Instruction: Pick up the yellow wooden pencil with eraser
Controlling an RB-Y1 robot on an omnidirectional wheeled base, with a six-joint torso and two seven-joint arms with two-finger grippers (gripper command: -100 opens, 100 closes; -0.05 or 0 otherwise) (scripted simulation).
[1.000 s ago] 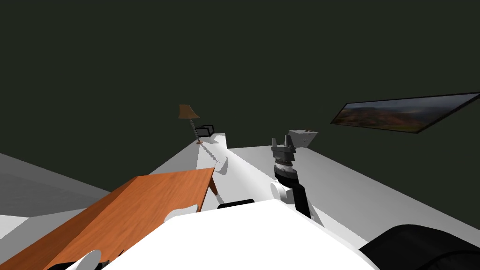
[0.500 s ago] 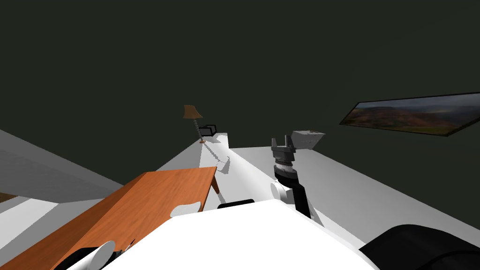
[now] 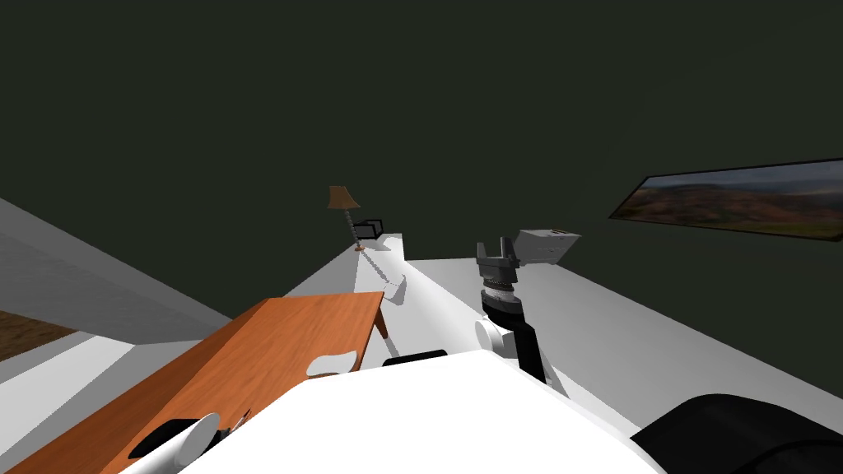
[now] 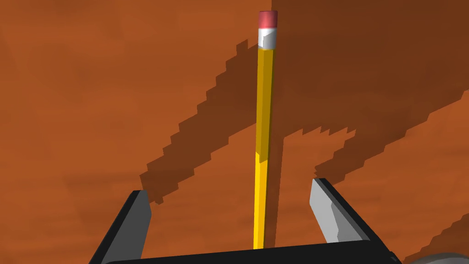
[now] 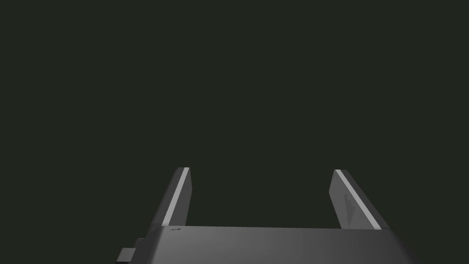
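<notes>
A yellow pencil (image 4: 263, 128) with a silver band and a pink eraser (image 4: 267, 19) lies on the orange-brown table (image 4: 91, 91). It runs lengthwise away from my hand. My left gripper (image 4: 231, 190) is open just over it. The pencil's near end passes between the two fingers, closer to the lighter one, and neither finger touches it. In the head view the table (image 3: 288, 337) stretches to the lower left, with my left forearm (image 3: 189, 440) over its near end. My right gripper (image 3: 497, 245) is raised in front of me, open and holding nothing (image 5: 261, 169).
A white rounded chair back (image 3: 333, 362) stands at the table's near side. Beyond the table's far corner are a floor lamp (image 3: 342, 197) and a dark box (image 3: 366, 229). A grey box (image 3: 545, 244) sits behind the right gripper, and a landscape picture (image 3: 741, 202) hangs on the right wall.
The whole head view has shifted right, so I have turned left. The table and my left forearm now show further in from the lower left. The right arm holds its pose.
</notes>
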